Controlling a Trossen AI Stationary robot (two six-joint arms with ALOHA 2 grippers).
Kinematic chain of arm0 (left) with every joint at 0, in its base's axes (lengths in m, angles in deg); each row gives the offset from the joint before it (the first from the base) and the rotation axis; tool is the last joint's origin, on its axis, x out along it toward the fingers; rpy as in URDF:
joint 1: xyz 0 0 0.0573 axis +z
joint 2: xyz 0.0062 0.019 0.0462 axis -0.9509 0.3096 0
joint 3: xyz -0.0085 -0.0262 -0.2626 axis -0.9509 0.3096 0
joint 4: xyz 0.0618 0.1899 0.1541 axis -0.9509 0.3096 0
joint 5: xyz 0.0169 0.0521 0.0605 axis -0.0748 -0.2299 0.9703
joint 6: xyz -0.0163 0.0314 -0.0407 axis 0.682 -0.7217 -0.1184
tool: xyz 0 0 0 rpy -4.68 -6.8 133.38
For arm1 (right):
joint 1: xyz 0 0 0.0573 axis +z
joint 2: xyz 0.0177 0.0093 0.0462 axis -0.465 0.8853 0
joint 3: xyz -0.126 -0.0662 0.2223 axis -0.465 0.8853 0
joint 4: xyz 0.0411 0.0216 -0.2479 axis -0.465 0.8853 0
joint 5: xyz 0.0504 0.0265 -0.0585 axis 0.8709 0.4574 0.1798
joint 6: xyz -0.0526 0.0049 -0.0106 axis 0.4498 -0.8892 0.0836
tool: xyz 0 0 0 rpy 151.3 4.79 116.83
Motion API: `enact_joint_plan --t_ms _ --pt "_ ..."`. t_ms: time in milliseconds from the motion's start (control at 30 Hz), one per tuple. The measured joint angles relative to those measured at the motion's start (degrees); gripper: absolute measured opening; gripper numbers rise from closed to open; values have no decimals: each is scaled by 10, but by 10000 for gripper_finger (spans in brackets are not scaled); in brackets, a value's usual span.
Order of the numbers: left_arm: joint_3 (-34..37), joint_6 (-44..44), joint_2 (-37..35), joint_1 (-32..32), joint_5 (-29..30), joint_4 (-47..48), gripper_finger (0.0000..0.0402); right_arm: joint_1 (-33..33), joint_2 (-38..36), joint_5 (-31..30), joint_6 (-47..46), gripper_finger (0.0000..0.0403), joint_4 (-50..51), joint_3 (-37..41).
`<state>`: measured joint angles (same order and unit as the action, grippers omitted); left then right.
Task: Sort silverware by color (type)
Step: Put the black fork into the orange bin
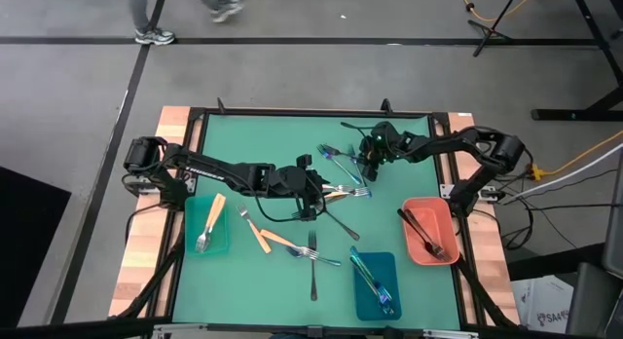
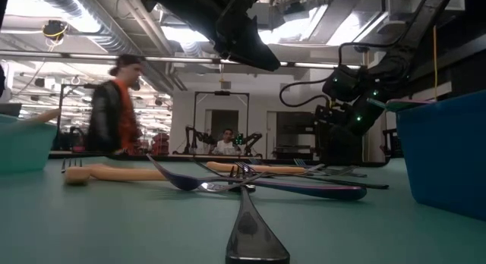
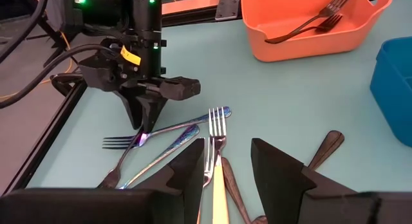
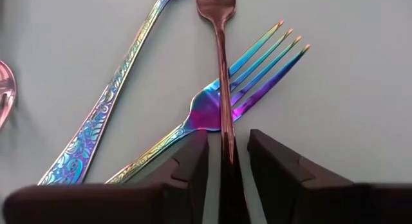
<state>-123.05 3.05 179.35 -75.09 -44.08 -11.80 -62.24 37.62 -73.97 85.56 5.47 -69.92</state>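
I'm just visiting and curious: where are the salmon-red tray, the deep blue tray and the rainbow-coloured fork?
salmon-red plastic tray [image 1: 443,214], high view, its right rim.
deep blue plastic tray [image 1: 362,302], high view, its left rim.
rainbow-coloured metal fork [image 4: 207,110], right wrist view, its neck.

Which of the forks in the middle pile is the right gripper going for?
The dark fork lying across the iridescent fork's tines; its handle runs between the right gripper's fingers, unlike the iridescent pieces beside it.

We saw an iridescent blue-purple metal fork [image 4: 212,111], its handle engraved with scrollwork, under a slim dark fork [image 4: 222,69].
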Motion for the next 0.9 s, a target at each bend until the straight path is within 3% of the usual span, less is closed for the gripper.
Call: enact_joint_plan --t_ms 567,900 --pt "0 -1 0 0 9 0 121 0 12 11 0 7 -2 0" --pt "0 -1 -5 0 23 19 121 0 -35 8 0 3 16 4"
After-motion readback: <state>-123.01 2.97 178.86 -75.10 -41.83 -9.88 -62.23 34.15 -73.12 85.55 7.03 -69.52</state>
